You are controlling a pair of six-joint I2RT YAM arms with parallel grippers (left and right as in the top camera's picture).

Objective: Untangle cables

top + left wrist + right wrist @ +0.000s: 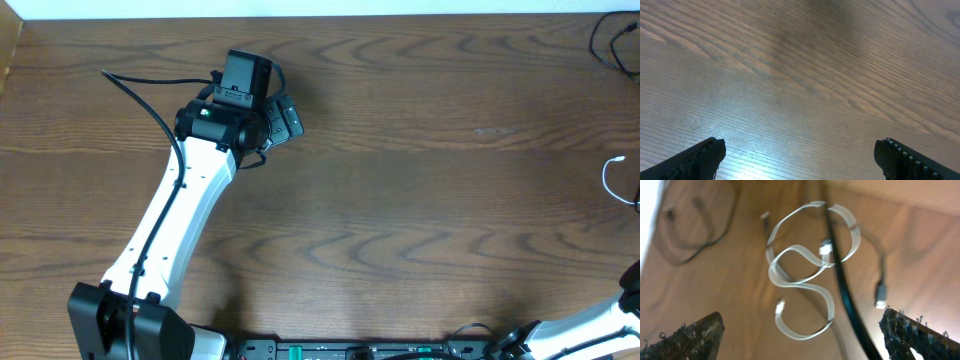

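Note:
In the right wrist view a white cable (pixel 800 275) lies in overlapping loops on the wood table. A thin black cable (pixel 700 235) curls at the upper left. A dark cord with a small plug end (pixel 881 296) lies at the right. My right gripper (pixel 802 322) is open and empty, hovering above the white cable. In the overhead view only a bit of the white cable (pixel 610 180) shows at the right edge and a black cable (pixel 612 45) at the top right corner. My left gripper (pixel 288 118) is far from them, open and empty (pixel 800 150) over bare wood.
A thicker black wire (pixel 840 275) crosses over the white loops in the right wrist view. The left arm (pixel 175 230) stretches from the front left toward the table's upper middle. The right arm's base (pixel 590 330) shows at the bottom right corner.

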